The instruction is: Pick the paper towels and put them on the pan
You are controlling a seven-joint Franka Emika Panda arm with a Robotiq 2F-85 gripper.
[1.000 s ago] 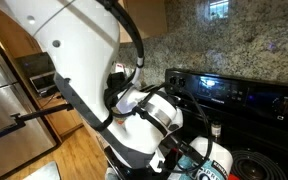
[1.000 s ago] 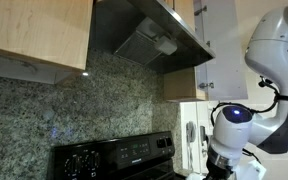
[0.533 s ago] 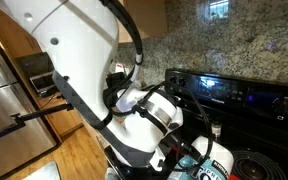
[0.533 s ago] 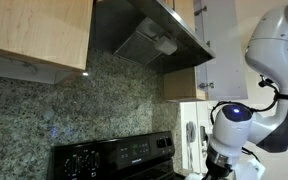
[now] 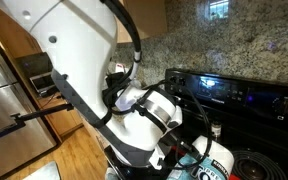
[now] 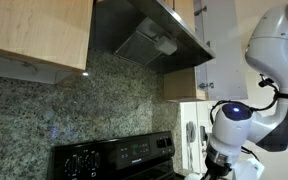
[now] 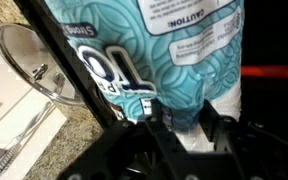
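- Only the wrist view shows the grip closely: the paper towels [image 7: 154, 50], a roll in teal-patterned plastic wrap with a white caution label, fill the upper middle of the picture.
- The gripper [image 7: 194, 140] is at the roll's lower end. Its black fingers [image 7: 144, 140] stand on either side of the white bottom of the roll and are closing on it.
- Also only in the wrist view, a strip of granite worktop [image 7: 74, 135] runs beside the roll. A round glass lid with a metal rim [image 7: 29, 55] lies past the strip's far edge; whether it is the pan's cannot be told.
- In an exterior view the white arm [image 5: 74, 60] fills the foreground. A white and blue bit of the roll peeks out at the bottom edge, near a coil burner [image 5: 262, 165] at the stove's front corner.
- The black control panel [image 5: 234, 92] stands behind, against the granite wall.
- In an exterior view the range hood [image 6: 149, 40] and wooden cabinets [image 6: 34, 30] show, but only a bit of the roll and gripper at the bottom edge.
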